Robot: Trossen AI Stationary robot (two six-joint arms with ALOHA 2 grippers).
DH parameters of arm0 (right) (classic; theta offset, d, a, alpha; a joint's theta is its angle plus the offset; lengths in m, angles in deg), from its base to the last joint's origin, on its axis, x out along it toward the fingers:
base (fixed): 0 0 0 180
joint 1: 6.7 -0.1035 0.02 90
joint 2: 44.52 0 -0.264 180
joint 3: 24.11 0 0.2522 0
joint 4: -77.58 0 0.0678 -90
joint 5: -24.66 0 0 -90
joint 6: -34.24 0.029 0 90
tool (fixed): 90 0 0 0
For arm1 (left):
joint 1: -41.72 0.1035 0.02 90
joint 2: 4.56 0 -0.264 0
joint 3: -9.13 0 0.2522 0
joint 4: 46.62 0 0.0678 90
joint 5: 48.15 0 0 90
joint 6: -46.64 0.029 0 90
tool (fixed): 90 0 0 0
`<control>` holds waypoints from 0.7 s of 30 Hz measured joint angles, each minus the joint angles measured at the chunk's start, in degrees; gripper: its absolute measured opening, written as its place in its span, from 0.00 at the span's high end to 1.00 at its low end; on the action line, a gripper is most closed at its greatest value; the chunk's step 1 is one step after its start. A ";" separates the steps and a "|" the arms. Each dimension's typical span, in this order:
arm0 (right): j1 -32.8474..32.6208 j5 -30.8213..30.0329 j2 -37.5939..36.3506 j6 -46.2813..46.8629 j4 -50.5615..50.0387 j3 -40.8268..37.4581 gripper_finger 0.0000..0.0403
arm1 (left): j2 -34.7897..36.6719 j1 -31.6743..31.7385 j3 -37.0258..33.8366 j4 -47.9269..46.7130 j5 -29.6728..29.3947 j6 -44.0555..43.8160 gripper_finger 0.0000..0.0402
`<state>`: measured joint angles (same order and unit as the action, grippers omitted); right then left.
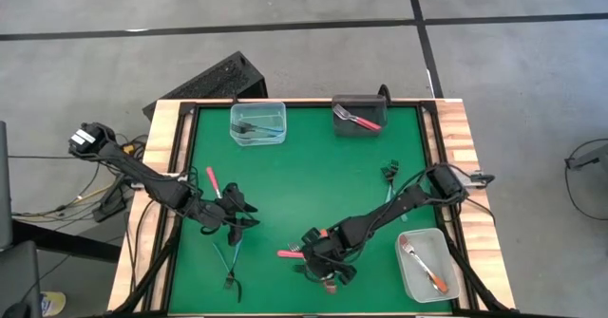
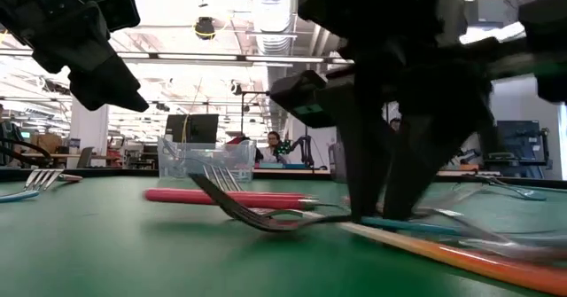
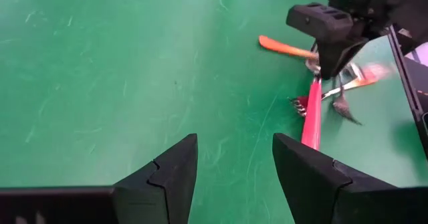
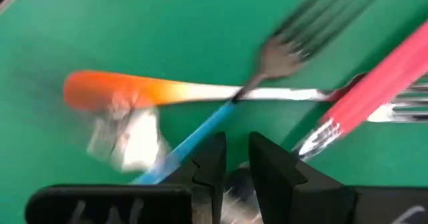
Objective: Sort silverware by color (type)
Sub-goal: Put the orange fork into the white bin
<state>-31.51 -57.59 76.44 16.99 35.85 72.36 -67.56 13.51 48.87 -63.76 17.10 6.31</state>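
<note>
Right gripper (image 4: 231,158) fingers narrowly parted over blue-handled fork (image 4: 194,136); grip cannot be told. Left gripper (image 3: 234,167) fingers spread, empty. Three slim plastic-handled forks crossed: blue, orange-handled fork (image 4: 134,90), pink-handled fork (image 4: 381,73).

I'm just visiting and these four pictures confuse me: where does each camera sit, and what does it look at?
High: overhead, looking down on the green table and both arms.
Low: at tabletop height, looking across forks into the room.
Left wrist: past the open left gripper toward the right arm.
Right wrist: past the right gripper, narrowly parted at the blue fork.
All show the red fork.

Bright even overhead light, ceiling glare in low view, right wrist view motion-blurred
</note>
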 joint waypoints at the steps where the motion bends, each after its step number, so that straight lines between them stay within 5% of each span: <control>1: -0.05 -0.04 -0.04 0.05 -0.75 0.07 0.77 | 0.00 0.00 0.00 -0.03 -0.02 0.05 0.55; 11: 0.77 -1.86 -5.17 0.25 -3.36 1.50 0.77 | 0.02 0.00 0.00 -0.30 -3.68 1.57 0.55; 16: 1.44 -1.93 -7.48 -0.08 -12.71 1.36 0.77 | 0.02 0.00 0.00 -0.51 -2.91 1.09 0.55; 21: -0.11 -3.81 -7.35 -12.98 -23.26 1.37 0.77 | 0.02 0.00 0.00 -2.08 -2.72 0.61 0.55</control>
<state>-31.62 -61.40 69.09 4.02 12.58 73.72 -67.54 13.51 48.87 -65.84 14.38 6.91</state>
